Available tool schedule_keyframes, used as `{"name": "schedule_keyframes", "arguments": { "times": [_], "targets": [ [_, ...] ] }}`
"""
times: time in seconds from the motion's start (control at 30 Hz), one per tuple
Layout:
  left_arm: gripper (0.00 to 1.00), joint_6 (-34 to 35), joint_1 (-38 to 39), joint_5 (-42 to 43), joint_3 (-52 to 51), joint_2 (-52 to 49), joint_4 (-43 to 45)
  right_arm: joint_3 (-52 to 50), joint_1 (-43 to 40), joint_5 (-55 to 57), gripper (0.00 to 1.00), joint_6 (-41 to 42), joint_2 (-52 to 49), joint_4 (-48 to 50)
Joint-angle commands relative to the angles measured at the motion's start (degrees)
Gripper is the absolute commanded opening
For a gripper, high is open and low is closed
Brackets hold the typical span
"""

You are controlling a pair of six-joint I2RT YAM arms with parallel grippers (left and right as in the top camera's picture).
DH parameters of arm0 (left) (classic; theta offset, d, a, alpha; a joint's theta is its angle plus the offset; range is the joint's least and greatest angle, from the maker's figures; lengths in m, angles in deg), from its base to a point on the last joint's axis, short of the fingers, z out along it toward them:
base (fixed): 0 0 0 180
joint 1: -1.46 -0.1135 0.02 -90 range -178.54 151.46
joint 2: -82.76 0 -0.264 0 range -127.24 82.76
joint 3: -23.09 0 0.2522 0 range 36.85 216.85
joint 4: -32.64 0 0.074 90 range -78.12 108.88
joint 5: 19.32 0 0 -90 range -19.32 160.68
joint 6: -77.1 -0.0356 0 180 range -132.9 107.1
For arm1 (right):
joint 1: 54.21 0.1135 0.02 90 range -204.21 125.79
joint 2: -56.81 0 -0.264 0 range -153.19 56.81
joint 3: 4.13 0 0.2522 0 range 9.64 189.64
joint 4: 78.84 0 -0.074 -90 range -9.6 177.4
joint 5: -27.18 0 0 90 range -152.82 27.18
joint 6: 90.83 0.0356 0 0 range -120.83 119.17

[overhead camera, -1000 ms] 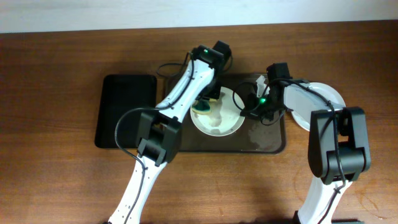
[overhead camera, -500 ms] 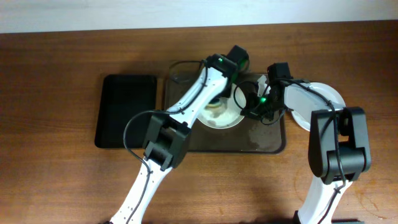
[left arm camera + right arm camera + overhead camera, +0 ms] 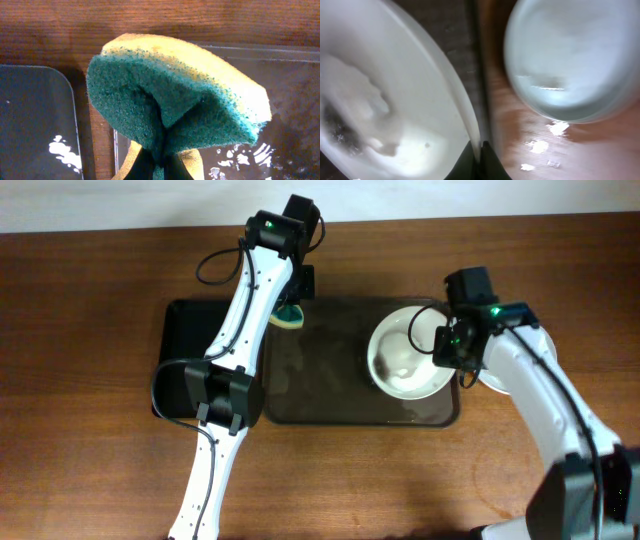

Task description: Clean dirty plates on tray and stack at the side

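My right gripper [image 3: 446, 346] [image 3: 479, 159] is shut on the rim of a white plate [image 3: 402, 358] [image 3: 385, 100] and holds it over the right part of the dark brown tray [image 3: 330, 395]. Foam and a dark smear show inside the plate. A second white plate [image 3: 510, 358] [image 3: 570, 55] lies on the table to the right of the tray. My left gripper [image 3: 292, 302] [image 3: 162, 162] is shut on a green and yellow sponge [image 3: 289, 315] [image 3: 175, 100] over the tray's far left corner.
A smaller black tray [image 3: 200, 355] [image 3: 35, 120] lies left of the brown tray. The brown tray's floor [image 3: 280, 125] looks wet. Bare wooden table [image 3: 100, 470] surrounds both trays.
My left gripper has swung the sponge off the plate to the tray's far left corner. My right gripper has moved the plate rightward across the tray.
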Motion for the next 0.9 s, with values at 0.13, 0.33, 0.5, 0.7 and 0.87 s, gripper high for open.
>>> {"name": "schedule_keyframes", "arguments": {
  "times": [0.13,0.33,0.5,0.7,0.87],
  "targets": [
    [0.0,-0.92,0.02,1.57,1.05,0.57,0.33,1.2,27.41,53.77,0.04,11.37,6.05,-5.81],
    [0.0,-0.9,0.02,1.57,1.01,0.57,0.35,1.2,40.39,76.61,0.04,11.34,6.05,-6.19],
    [0.0,-0.92,0.02,1.57,1.01,0.57,0.33,1.2,38.95,62.99,0.04,12.87,6.05,-6.23],
    [0.0,-0.94,-0.74,-3.41,1.07,2.91,0.04,1.2,9.81,7.65,0.04,5.27,7.15,-2.19],
    [0.0,-0.98,-8.22,-4.96,1.07,10.12,-1.77,1.16,-23.71,-14.71,0.04,0.07,6.47,1.77]
  ]
}}
